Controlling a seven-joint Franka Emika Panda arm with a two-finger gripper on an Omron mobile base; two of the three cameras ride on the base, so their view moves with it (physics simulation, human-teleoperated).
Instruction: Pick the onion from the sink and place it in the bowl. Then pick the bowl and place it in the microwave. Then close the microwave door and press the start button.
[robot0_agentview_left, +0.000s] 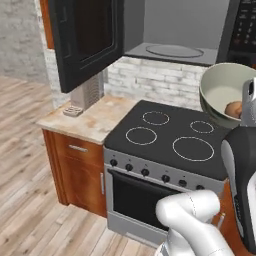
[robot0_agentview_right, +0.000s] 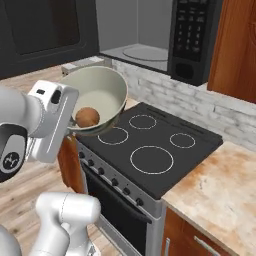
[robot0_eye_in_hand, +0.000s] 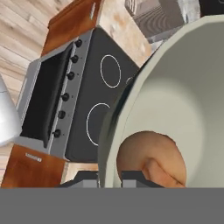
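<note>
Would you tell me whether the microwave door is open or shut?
Open: the microwave door is swung out left, baring the grey interior and turntable.

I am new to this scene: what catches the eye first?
A deep cream bowl held in the air above the black stovetop, pinched at its rim by the claw, with a small brown onion inside. Behind it, the black microwave stands open, its wide door swung left.

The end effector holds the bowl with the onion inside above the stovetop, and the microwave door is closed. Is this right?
Not quite. The microwave door is open, as the left base view shows. The rest holds: the end effector grips the bowl by its rim, the onion inside, above the stovetop.
</note>
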